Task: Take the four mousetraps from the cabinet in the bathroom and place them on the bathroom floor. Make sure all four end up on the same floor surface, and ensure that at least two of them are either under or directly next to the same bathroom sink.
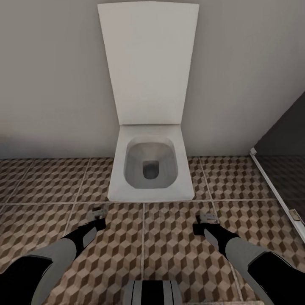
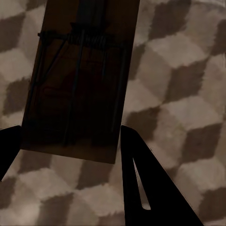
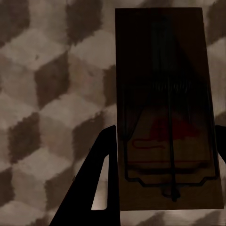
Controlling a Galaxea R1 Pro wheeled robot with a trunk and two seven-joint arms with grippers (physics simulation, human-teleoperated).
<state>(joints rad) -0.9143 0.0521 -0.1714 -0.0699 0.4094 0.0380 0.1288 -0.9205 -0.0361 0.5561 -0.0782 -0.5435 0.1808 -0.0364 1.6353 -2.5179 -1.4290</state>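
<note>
I hold one mousetrap in each hand above the bathroom floor (image 1: 51,182), which has tiles of brown, beige and white cubes. My left gripper (image 1: 98,221) is shut on a mousetrap (image 1: 98,212). In the left wrist view that dark board (image 2: 80,84) with wire parts sits between the black fingers (image 2: 141,179). My right gripper (image 1: 202,226) is shut on a second mousetrap (image 1: 208,218). In the right wrist view this board (image 3: 165,94) shows a red mark and hangs over the tiles (image 3: 47,94). The cabinet and the bathroom sink are out of view.
A square white toilet (image 1: 150,169) with its lid up stands against the wall straight ahead, just beyond both grippers. At the right a shower's glass door and its white frame (image 1: 275,190) border a darker floor. Tiled floor stretches to the left of the toilet.
</note>
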